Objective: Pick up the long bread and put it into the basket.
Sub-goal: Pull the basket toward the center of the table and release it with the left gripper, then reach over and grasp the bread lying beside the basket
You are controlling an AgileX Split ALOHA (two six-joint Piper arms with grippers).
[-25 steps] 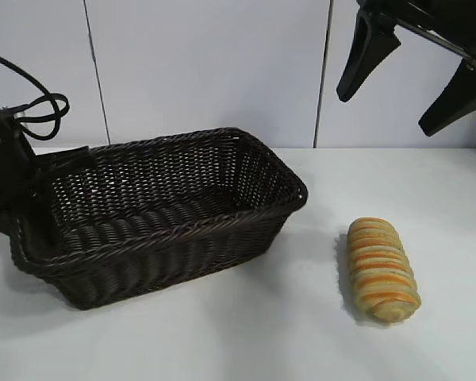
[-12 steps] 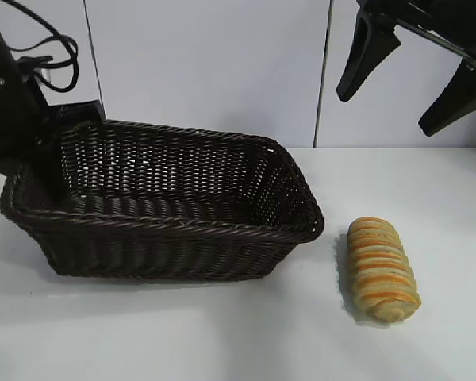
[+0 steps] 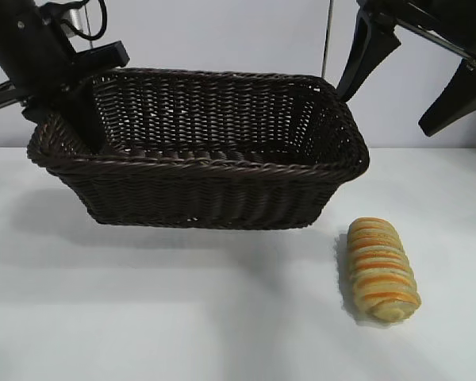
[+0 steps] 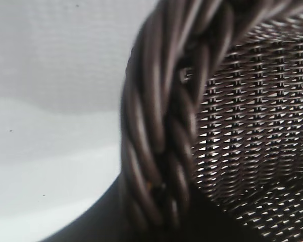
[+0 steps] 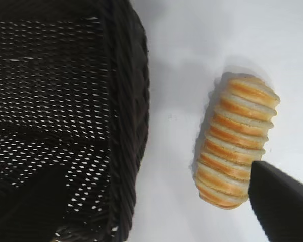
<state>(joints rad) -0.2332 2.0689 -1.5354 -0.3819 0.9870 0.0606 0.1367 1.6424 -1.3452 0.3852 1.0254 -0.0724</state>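
**Basket held off the table, bread waiting to its right**

While your left gripper pinched the basket by the braided rim at its left end, the whole basket hung clear of the white table, its shadow lying on the surface beneath. You could see one dark finger reaching down inside the left wall, with the fingers drawn in narrow on the wicker between them. From the left wrist view, the braided rim filled most of the picture, with the woven inner wall behind it and the pale table off to one side.

Your right gripper hung high at the upper right of the exterior view, above and behind the long bread, with its two black fingers spread wide and nothing between them. One fingertip showed at the corner of the right wrist view, in front of one end of the loaf.

You had the long bread lying flat on the table, just beside the basket's right end but apart from it, its striped segments facing up. The basket's interior held nothing that the views showed.
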